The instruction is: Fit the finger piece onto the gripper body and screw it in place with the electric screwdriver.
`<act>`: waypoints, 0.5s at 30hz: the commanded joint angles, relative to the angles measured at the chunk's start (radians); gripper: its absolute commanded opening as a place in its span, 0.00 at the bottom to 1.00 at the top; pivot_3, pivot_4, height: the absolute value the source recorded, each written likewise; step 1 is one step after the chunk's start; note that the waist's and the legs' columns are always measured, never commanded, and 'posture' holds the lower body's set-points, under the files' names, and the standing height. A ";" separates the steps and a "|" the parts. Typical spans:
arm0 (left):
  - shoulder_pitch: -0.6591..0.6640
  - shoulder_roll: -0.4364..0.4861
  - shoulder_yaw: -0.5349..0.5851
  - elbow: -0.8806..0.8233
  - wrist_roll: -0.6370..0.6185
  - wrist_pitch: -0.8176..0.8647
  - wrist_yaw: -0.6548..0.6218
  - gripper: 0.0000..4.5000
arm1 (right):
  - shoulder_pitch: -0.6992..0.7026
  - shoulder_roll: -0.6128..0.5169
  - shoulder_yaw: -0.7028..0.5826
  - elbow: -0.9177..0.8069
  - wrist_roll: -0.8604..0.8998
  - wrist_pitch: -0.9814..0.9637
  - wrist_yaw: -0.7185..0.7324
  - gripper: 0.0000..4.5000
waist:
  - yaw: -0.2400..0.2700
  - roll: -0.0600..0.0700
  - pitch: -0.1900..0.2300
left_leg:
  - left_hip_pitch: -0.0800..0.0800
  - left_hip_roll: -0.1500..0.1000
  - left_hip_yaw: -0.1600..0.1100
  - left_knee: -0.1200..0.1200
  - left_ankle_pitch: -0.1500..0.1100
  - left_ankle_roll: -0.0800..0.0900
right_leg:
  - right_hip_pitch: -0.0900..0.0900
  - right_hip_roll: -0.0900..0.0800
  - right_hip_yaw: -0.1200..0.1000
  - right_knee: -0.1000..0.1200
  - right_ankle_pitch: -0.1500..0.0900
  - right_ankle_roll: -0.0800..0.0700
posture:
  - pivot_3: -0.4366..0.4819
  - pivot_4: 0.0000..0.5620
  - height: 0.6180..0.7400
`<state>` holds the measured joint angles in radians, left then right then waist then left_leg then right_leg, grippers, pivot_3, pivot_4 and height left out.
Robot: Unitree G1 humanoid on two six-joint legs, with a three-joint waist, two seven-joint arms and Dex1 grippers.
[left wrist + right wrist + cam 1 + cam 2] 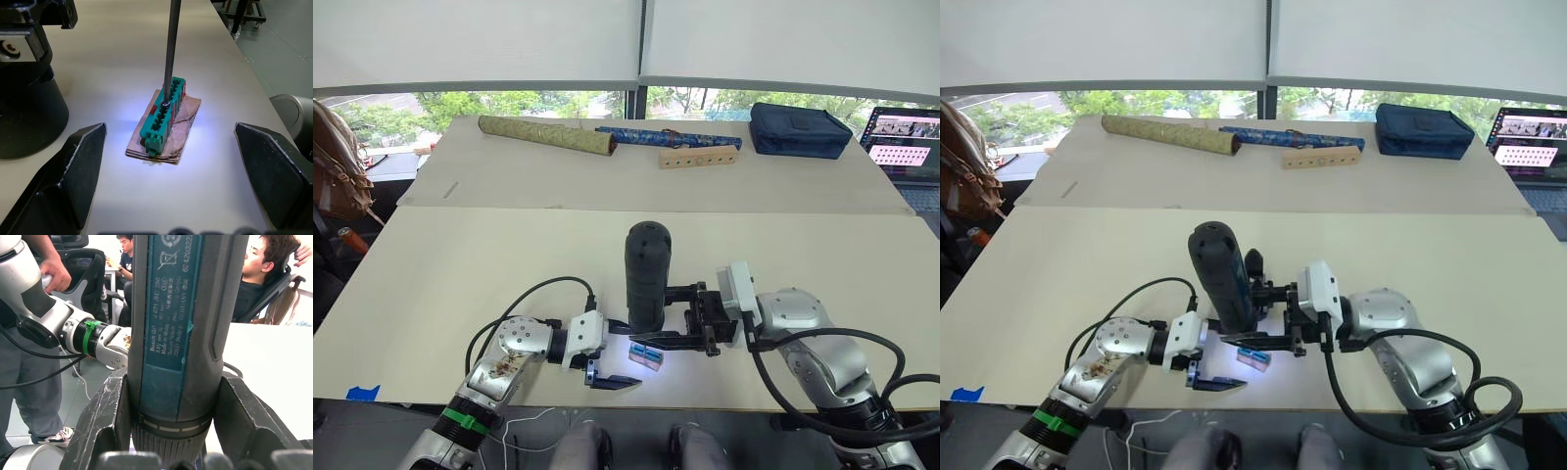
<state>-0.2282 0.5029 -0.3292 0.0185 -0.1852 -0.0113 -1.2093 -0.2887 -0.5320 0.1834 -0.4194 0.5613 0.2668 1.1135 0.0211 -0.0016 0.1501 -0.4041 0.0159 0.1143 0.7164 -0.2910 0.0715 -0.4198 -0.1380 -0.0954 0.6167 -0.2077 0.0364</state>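
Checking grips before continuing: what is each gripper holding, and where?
Right gripper clamps the screwdriver around its lower body. Left gripper is open, holding nothing.

Head stereo pair looks down over the table; wrist cameras sit close, sharing its near edge.

A thick black electric screwdriver stands nearly upright in the lower centre of the frame, rounded end up, leaning slightly. Its thin metal bit points straight down, with a white glow on the worktop beneath. A teal label with white print runs along its barrel. Whether the finger piece or gripper body appears cannot be told.
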 commanded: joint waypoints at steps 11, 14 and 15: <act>0.020 -0.006 -0.021 0.062 0.023 -0.012 0.009 0.99 | 0.023 -0.001 -0.001 -0.006 -0.012 -0.014 -0.007 0.43 | 0.000 0.000 -0.001 | 0.003 0.000 0.000 0.000 0.000 0.000 | 0.002 0.000 0.000 0.000 0.000 0.000 | 0.48 0.27 1.00; 0.020 -0.007 -0.020 0.064 0.023 -0.015 0.012 0.99 | 0.034 0.008 0.004 0.004 -0.024 -0.023 -0.018 0.43 | 0.000 0.000 -0.001 | 0.005 0.000 0.000 -0.001 0.000 0.000 | 0.004 0.000 0.000 0.000 0.000 0.000 | 0.48 0.27 1.00; 0.020 -0.007 -0.020 0.065 0.023 -0.016 0.012 0.99 | 0.036 0.010 0.005 0.007 -0.026 -0.026 -0.018 0.43 | 0.000 0.001 -0.001 | 0.005 0.000 0.000 -0.001 0.000 0.000 | 0.004 0.000 0.000 0.000 0.000 0.000 | 0.48 0.27 1.00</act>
<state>-0.2283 0.5005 -0.3289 0.0396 -0.1856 -0.0400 -1.2087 -0.2617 -0.5237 0.1835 -0.4188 0.5505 0.2516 1.0994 0.0207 -0.0010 0.1490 -0.3994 0.0162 0.1140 0.7156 -0.2914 0.0720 -0.4157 -0.1383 -0.0953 0.6163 -0.2078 0.0363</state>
